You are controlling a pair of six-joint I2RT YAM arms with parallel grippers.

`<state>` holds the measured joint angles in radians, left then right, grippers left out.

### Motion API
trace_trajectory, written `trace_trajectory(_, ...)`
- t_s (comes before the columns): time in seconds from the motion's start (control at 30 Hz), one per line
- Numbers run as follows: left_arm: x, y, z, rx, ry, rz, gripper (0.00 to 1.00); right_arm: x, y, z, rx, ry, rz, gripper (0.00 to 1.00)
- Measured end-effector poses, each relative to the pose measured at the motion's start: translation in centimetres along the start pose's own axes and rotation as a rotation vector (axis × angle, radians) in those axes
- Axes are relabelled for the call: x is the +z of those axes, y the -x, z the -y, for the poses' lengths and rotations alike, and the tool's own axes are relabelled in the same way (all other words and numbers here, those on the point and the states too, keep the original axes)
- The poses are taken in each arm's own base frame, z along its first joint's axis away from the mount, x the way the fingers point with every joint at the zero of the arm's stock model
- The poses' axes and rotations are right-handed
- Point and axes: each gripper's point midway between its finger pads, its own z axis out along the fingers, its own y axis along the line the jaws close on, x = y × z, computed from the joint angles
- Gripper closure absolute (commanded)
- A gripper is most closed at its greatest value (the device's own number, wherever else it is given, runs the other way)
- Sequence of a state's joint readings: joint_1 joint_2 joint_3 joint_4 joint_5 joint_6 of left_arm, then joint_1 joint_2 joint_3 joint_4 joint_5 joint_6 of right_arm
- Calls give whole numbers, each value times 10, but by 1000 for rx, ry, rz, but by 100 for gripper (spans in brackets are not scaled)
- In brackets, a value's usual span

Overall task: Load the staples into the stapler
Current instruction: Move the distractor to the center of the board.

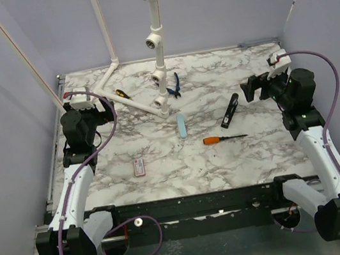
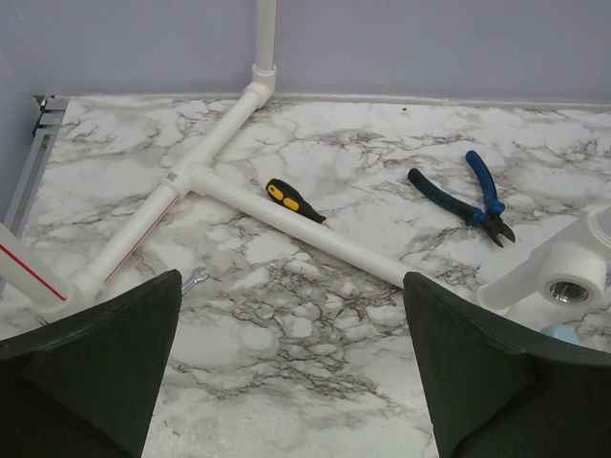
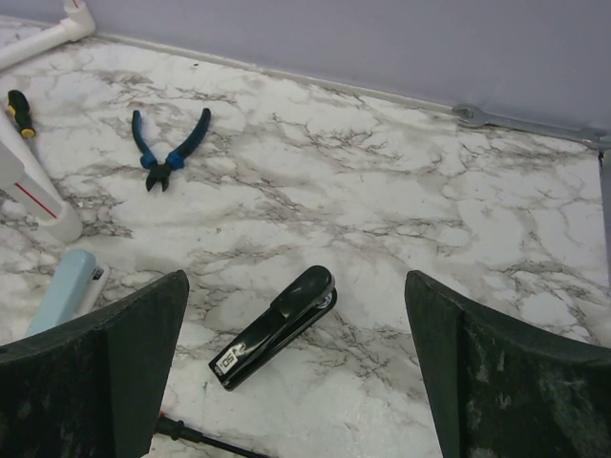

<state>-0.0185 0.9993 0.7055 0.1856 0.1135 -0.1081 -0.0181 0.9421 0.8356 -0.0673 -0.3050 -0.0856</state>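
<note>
Both arms are bent at the elbow with wrists raised over the white marble-patterned table (image 1: 164, 173). The left gripper (image 1: 104, 109) sits at 10 o'clock, jaws spread wide, holding nothing and aimed toward the white plastic pipe frame (image 2: 286, 221). The right gripper (image 1: 251, 89) sits at 2 o'clock, jaws also wide and holding nothing, aimed at 11 o'clock. The slim black hinged stapler (image 1: 230, 111) lies closed just beside the right gripper, at its 8 o'clock. The small white box of staples with red marking (image 1: 139, 167) lies flat at the table's 8 o'clock, well apart from both grippers. A pale teal bar (image 1: 182, 125) and an orange-handled screwdriver (image 1: 214, 139) lie between box and stapler.
</note>
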Motion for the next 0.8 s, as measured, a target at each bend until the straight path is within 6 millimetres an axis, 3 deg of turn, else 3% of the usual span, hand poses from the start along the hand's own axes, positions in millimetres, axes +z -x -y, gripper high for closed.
trace_trajectory(0.37,0,-1,3,24,-21,-4,1,0,-8,-2,-9,34,-11,0)
trace_trajectory(0.5,0,-1,2,54,-25,-5,1,6,-20,-3,13,49,-47,0)
trace_trajectory(0.63,2,-6,0,75,-24,-18,1,18,-49,-10,52,104,-141,0)
trace_trajectory(0.8,6,-16,1,84,-35,-50,1,32,-103,-29,78,202,-337,0)
